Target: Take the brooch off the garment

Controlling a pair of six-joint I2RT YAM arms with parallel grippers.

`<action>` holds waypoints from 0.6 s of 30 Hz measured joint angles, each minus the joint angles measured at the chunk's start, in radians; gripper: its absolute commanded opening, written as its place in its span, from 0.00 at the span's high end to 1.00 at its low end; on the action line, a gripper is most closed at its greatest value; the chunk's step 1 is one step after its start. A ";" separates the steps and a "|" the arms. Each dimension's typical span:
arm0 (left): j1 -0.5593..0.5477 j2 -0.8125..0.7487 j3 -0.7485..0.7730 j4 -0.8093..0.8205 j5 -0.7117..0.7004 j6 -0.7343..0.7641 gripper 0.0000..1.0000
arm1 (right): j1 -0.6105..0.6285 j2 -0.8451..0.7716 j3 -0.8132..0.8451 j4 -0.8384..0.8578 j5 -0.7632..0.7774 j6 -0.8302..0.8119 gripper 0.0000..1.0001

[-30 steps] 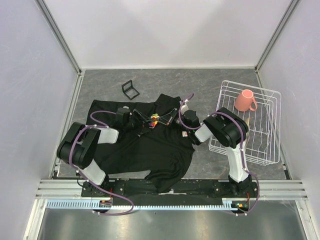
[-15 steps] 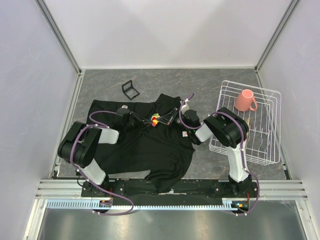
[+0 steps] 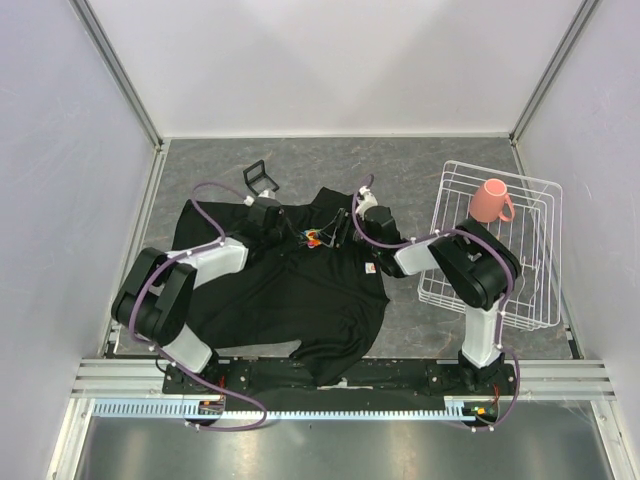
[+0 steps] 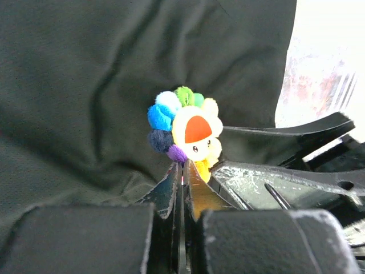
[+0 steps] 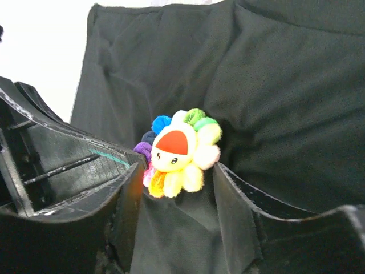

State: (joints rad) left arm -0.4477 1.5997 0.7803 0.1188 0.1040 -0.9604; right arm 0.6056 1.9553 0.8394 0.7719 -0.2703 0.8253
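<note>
A black short-sleeved T-shirt (image 3: 290,295) lies spread on the grey counter (image 3: 420,165), its small white-and-red label (image 3: 371,267) at the edge nearest the right arm. The brooch (image 3: 313,238) sits on the upper part of the shirt, between the two arms' tips – a small round plush flower with a yellow face, a red patch on it and petals of blue, green, yellow, pink and purple. In the right wrist view, the right gripper (image 5: 179,171) has the brooch (image 5: 181,151) between its fingertips. The two black fingers (image 5: 234,197) stand about a brooch-width apart on either side of its petals, not clamped on it, with dark cloth filling the gap below. In the left wrist view, the left gripper (image 4: 182,171) comes in from below the brooch (image 4: 185,128). Its fingers (image 4: 165,191) are pressed together with only a thin slit between them, and the tips meet right at the lowest purple and yellow petals. Whether they nip a petal, a pin or the cloth behind cannot be told. From above, the left gripper (image 3: 297,234) and the right gripper (image 3: 333,236) point at each other across the brooch, both low over the shirt. A small black folding stand (image 3: 260,178) sits on the bare counter just beyond the shirt's far edge. To the right – well apart from the shirt – a white wire rack (image 3: 545,255) holds a pink mug (image 3: 490,200).
</note>
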 measured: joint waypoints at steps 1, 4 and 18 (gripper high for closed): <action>-0.013 0.000 0.017 -0.022 -0.016 0.022 0.98 | 0.000 -0.013 0.002 -0.020 0.003 -0.027 0.33; -0.052 0.003 0.084 -0.124 -0.066 0.090 0.98 | 0.000 -0.066 0.003 -0.084 0.003 -0.154 0.29; -0.070 0.105 0.395 -0.510 -0.164 0.297 0.98 | 0.071 -0.161 -0.018 -0.120 -0.005 -0.619 0.28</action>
State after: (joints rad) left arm -0.5179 1.7042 1.1755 -0.3916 -0.0601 -0.6632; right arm 0.6762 1.7939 0.8219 0.6518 -0.2749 0.2066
